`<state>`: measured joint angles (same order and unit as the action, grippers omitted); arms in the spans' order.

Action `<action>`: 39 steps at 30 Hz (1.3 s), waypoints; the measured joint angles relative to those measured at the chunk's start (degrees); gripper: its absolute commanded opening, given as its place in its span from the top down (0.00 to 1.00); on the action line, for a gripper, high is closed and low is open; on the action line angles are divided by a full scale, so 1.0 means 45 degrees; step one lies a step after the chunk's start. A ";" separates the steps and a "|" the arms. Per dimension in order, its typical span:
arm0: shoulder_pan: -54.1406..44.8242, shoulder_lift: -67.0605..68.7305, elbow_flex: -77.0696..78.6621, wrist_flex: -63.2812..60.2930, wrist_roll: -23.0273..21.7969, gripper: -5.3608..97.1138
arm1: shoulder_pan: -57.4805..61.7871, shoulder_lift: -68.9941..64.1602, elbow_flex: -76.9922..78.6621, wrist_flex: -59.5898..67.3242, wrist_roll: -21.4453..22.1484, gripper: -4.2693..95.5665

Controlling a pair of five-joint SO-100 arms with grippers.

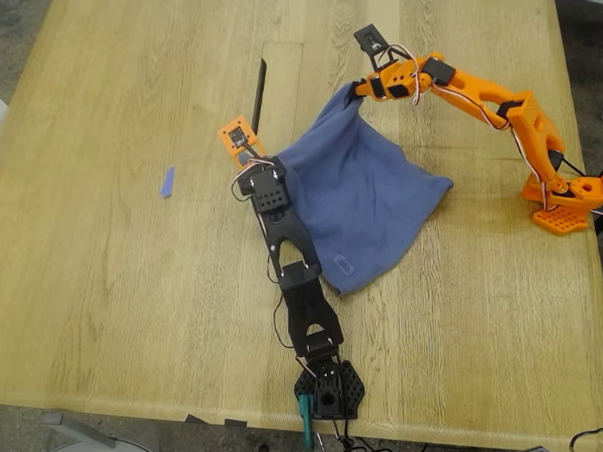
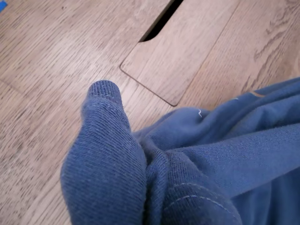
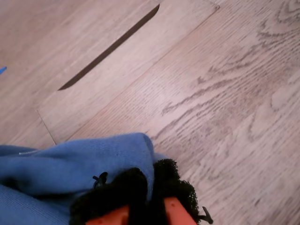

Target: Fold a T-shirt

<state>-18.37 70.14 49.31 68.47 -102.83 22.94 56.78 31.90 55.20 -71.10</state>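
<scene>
The slate-blue T-shirt [image 1: 365, 198] is held up by two points, its lower part resting on the wooden table [image 1: 114, 294]. In the exterior view, my first gripper [image 1: 360, 92], on the orange arm, is shut on a bunched shirt corner at the far side. The first wrist view shows only gathered cloth [image 2: 197, 178], with the jaws hidden. My second gripper [image 1: 267, 167], on the black arm, pinches the shirt's edge on the exterior view's left. In the second wrist view its black-padded orange fingers [image 3: 178, 211] close on the fabric [image 3: 70, 164].
A dark slot [image 1: 260, 93] beside an inset wooden panel [image 1: 283, 82] lies just beyond both grippers. A small blue tape scrap [image 1: 166, 182] lies toward the exterior view's left. The orange base [image 1: 566, 204] and black base [image 1: 329, 390] sit near the table edges.
</scene>
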 measured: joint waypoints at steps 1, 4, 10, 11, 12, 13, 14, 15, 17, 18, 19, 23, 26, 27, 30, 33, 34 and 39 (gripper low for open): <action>0.0020 0.0000 -0.0215 0.0410 0.0000 0.95 | -0.0078 0.0117 -0.0078 0.0410 0.0000 0.96; 0.0020 0.0000 -0.0840 0.1777 0.0000 0.95 | -0.0254 0.0391 -0.0352 0.1855 0.0078 0.96; 0.0039 0.0000 -0.2168 0.4609 -0.0293 0.95 | -0.0527 0.0781 -0.0840 0.4238 0.0254 0.96; 0.0039 0.0000 -0.2344 0.4941 -0.0332 0.95 | -0.0586 0.0820 -0.0898 0.4551 0.0293 0.96; 0.0039 0.0000 -0.2578 0.5234 -0.0352 0.95 | -0.0664 0.0840 -0.1016 0.4883 0.0312 0.96; 0.0078 0.0000 -0.2812 0.5547 -0.0371 0.95 | -0.0723 0.0879 -0.1094 0.5195 0.0332 0.96; 0.0098 0.0000 -0.3047 0.5898 -0.0391 0.95 | -0.0820 0.0879 -0.1211 0.5566 0.0332 0.96; 0.0156 0.0000 -0.3301 0.6250 -0.0391 0.95 | -0.0898 0.0898 -0.1328 0.5977 0.0352 0.96; 0.0332 0.0000 -0.3750 0.6895 -0.0391 0.95 | -0.1074 0.0996 -0.1465 0.6582 0.0391 0.96; 0.0430 0.0000 -0.3945 0.7168 -0.0391 0.95 | -0.1133 0.1074 -0.1484 0.6895 0.0449 0.96; 0.0527 0.0000 -0.4082 0.7402 -0.0391 0.95 | -0.1211 0.1172 -0.1504 0.7148 0.0449 0.96; 0.1074 0.0000 -0.4297 0.7871 -0.0391 0.95 | -0.1445 0.1504 -0.1660 0.8066 0.0547 0.96; 0.1543 0.0215 -0.4141 0.7988 -0.0391 0.95 | -0.1602 0.1602 -0.1660 0.8789 0.0566 0.96; 0.1719 0.0449 -0.3867 0.7988 -0.0410 0.95 | -0.1641 0.1660 -0.1660 0.8984 0.0586 0.96; 0.2344 0.1582 -0.2578 0.7988 -0.0508 0.95 | -0.1797 0.2227 -0.1270 0.9160 0.0684 0.96; 0.2812 0.2695 -0.1250 0.7988 -0.0527 0.95 | -0.1992 0.3086 -0.0234 0.9180 0.0781 0.96; 0.2949 0.2988 -0.0879 0.7988 -0.0527 0.95 | -0.2070 0.3281 0.0078 0.9180 0.0801 0.96; 0.3535 0.4277 0.0781 0.8047 -0.0605 0.95 | -0.2539 0.4219 0.1738 0.9180 0.0957 0.96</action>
<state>-2.46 89.38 52.82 104.68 -105.56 11.51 75.76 39.73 96.50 -66.80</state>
